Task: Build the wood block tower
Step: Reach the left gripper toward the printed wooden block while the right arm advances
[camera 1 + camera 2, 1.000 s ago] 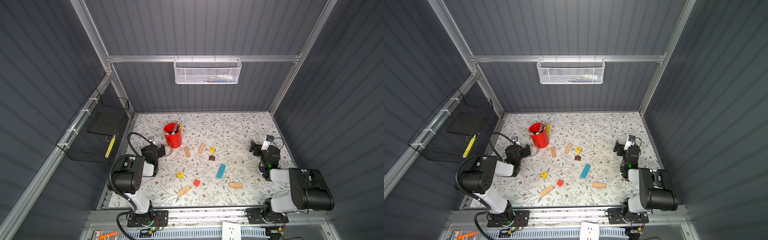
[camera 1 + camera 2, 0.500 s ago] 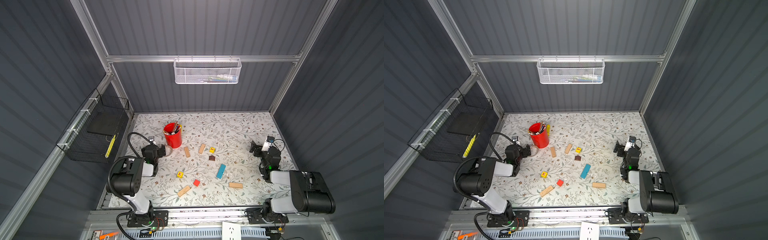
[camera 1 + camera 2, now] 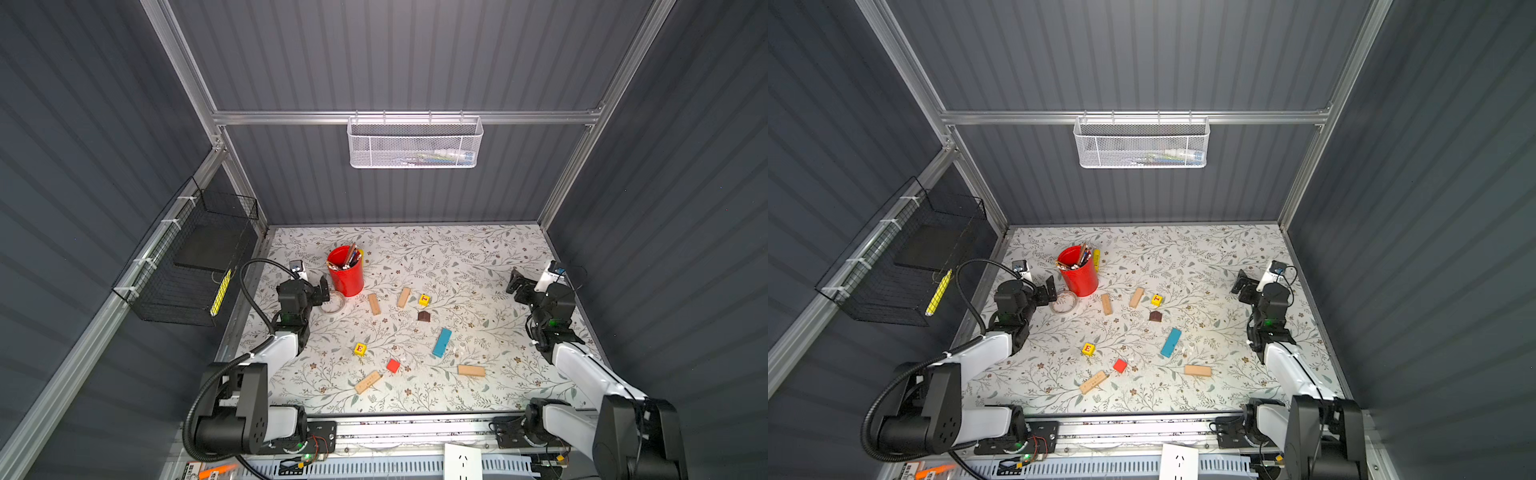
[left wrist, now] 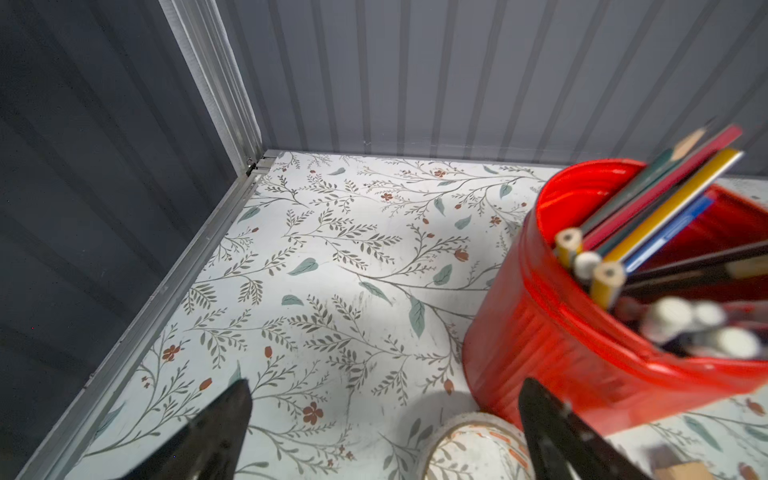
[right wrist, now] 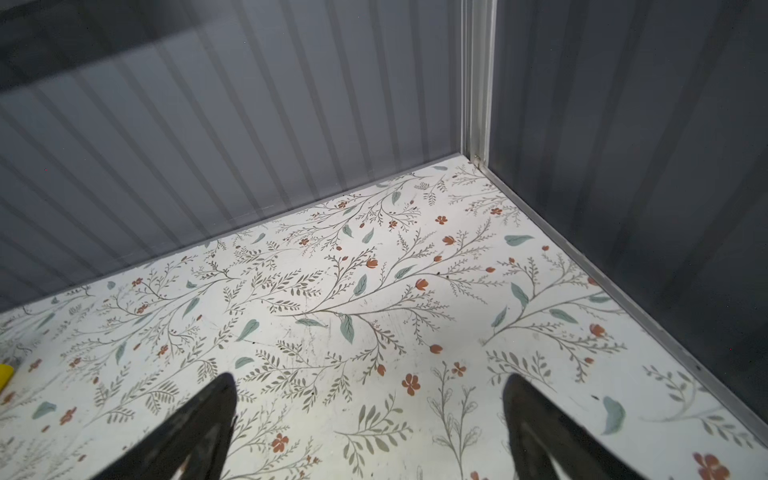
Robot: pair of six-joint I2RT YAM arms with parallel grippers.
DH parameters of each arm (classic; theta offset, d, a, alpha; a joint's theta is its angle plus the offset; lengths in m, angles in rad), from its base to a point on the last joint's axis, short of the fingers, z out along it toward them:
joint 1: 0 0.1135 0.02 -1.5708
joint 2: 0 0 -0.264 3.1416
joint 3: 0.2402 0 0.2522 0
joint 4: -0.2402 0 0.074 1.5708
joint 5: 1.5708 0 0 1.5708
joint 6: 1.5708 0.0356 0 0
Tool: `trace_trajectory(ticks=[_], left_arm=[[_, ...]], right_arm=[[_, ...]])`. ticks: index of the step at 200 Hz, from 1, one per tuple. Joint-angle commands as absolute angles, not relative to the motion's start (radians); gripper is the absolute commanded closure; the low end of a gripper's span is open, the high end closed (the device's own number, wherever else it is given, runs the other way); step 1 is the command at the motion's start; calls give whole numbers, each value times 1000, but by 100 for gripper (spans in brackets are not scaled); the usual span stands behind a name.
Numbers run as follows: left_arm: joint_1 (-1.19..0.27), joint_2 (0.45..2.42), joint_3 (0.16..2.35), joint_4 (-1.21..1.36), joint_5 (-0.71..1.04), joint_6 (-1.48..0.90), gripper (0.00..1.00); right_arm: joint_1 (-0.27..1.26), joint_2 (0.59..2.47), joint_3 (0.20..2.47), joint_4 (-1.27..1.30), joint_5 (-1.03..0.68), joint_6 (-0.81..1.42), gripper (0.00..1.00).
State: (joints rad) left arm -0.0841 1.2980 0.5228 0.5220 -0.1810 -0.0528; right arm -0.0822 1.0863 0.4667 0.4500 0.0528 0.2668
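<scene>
Nothing is stacked yet. The wood blocks lie singly across the middle and front of the worktop, none touching another. Two tan planks sit near the red cup, with a yellow cube and the brown roof piece just beside them. The blue plank, the red cube, a second yellow cube and two more tan planks lie toward the front edge. The left gripper hovers by the left edge next to the cup, fingers spread wide and empty. The right gripper hovers by the right edge, equally wide and empty. The step in hand looks like fetching a first base plank. It should go best if the left arm swings clear of the cup and straddles a plank across its narrow width. The plank then goes flat on bare worktop, well apart from the loose blocks.
</scene>
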Motion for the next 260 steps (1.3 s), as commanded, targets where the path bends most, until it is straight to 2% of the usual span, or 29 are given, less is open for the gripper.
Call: trace_trajectory(ticks=[1,51,77,112,146,169,198,260], left_arm=[[-86,1235,573,383,-163,-152,0],[-84,1141,575,256,-201,-394,0],[-84,1113,616,140,-118,-423,0],[-91,1128,689,-46,51,-471,0],[-125,1087,699,-171,50,-489,0],[-178,1059,716,-263,27,-505,0],[-316,1067,745,-347,-28,-552,0],[-504,1185,771,-348,-56,-637,2]], right_arm=[[-84,1060,535,223,37,379,1],[-107,1075,568,119,-107,515,1],[-90,1083,588,44,-164,544,1],[-13,1077,639,-90,-197,539,1],[124,1093,720,-244,-148,498,1],[209,1101,754,-312,-121,507,1],[315,1150,776,-342,-124,539,1],[525,1244,821,-341,-94,631,1]])
